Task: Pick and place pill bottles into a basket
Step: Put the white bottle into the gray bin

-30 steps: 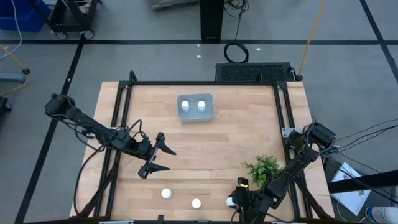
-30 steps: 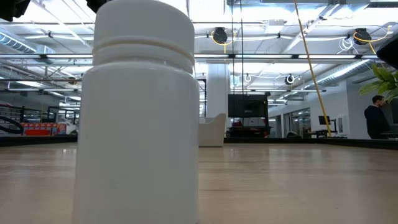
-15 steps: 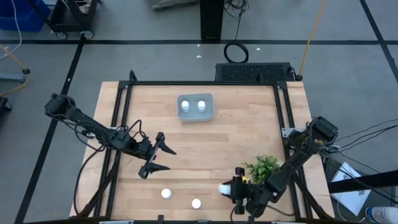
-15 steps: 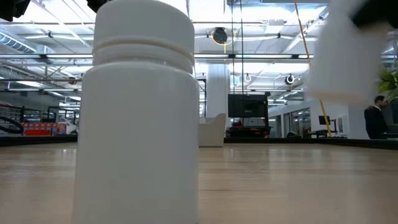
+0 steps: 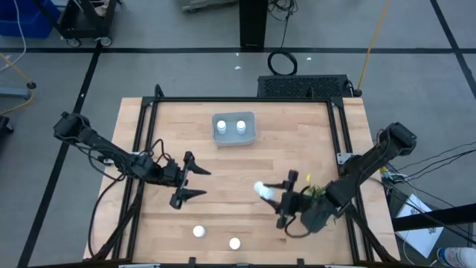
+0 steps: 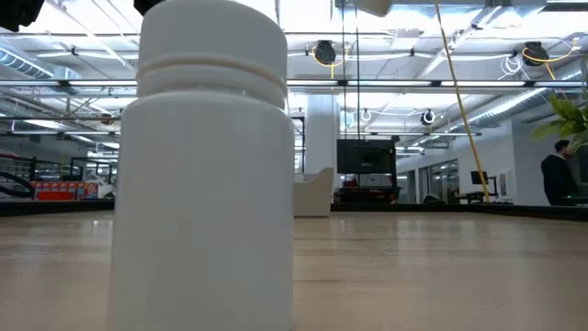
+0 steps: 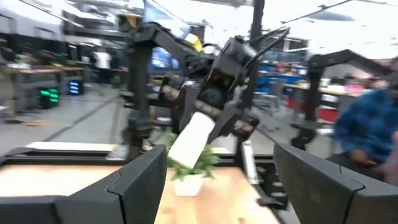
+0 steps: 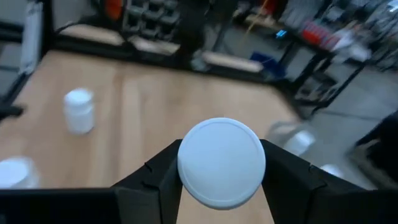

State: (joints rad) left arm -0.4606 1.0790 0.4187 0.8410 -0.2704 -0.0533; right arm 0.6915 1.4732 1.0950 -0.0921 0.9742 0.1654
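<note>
1. I see the right gripper (image 5: 274, 201) raised over the desk (image 5: 297, 134), just beside the small green plant (image 5: 316, 195), on the side toward the desk's centre.
2. Its fingers (image 8: 152, 180) are clamped on a white pill bottle (image 5: 259, 189); in the right wrist view the round cap (image 8: 221, 162) sits squarely between the two fingers.
3. From the left wrist view the held bottle (image 7: 191, 139) is tilted, with the plant (image 7: 189, 163) behind and below it.
4. The left gripper (image 5: 195, 183) hangs over the left half of the desk with its fingers (image 5: 199, 171) spread wide and nothing between them.
5. The basket (image 5: 234, 129) rests near the far edge of the desk, about midway across. Two bottles stand inside it side by side: one on the left (image 5: 222, 126) and one on the right (image 5: 241, 126).
6. Two more bottles stand on the bare wood near the front edge: one (image 5: 198, 231) further left, the other (image 5: 235, 243) close to its right. Both are apart from each gripper.
7. In the low view a front bottle (image 6: 207, 165) stands upright and fills the picture's left half; I cannot tell which of the two it is.
8. A person (image 6: 559, 175) stands in the room beyond the desk at the right of the low view, and another person in a blue top (image 7: 367, 134), blurred, shows in the left wrist view
</note>
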